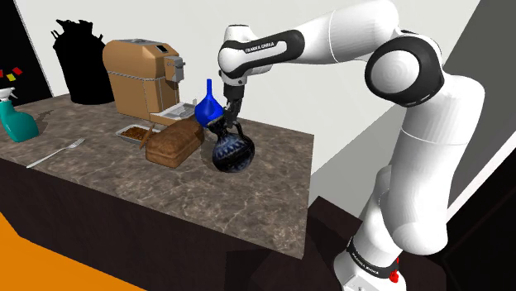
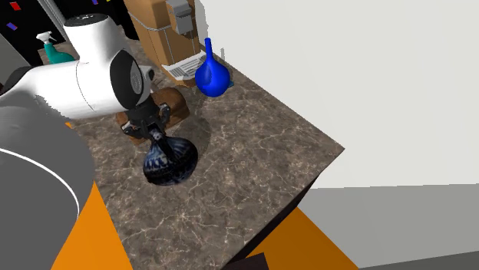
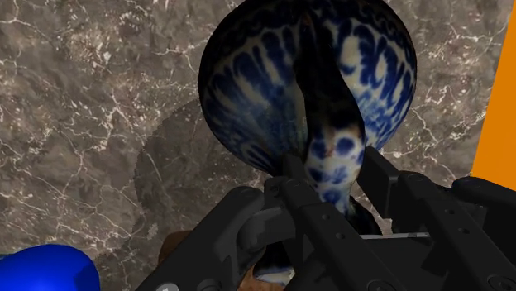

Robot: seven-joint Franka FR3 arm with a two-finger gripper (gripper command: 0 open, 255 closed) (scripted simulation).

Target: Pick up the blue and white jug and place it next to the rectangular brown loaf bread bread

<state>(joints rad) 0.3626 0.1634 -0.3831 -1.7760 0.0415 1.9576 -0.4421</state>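
Observation:
The blue and white patterned jug [image 1: 231, 154] [image 2: 169, 161] [image 3: 306, 83] hangs a little above the marble counter, casting a shadow below it. My black gripper [image 1: 227, 126] [image 2: 150, 132] [image 3: 331, 194] is shut on its neck and handle from above. The brown rectangular loaf [image 1: 174, 144] [image 2: 173, 103] lies on the counter just to the shoulder view's left of the jug, close beside it. The arm hides most of the loaf in the second exterior view.
A solid blue vase [image 1: 207, 106] [image 2: 212, 75] [image 3: 45, 269] stands behind the jug by a brown coffee machine [image 1: 142, 76] [image 2: 157, 27]. A fork [image 1: 56, 153] and a teal spray bottle [image 1: 15, 118] lie farther left. The counter [image 1: 248, 207] ends at right.

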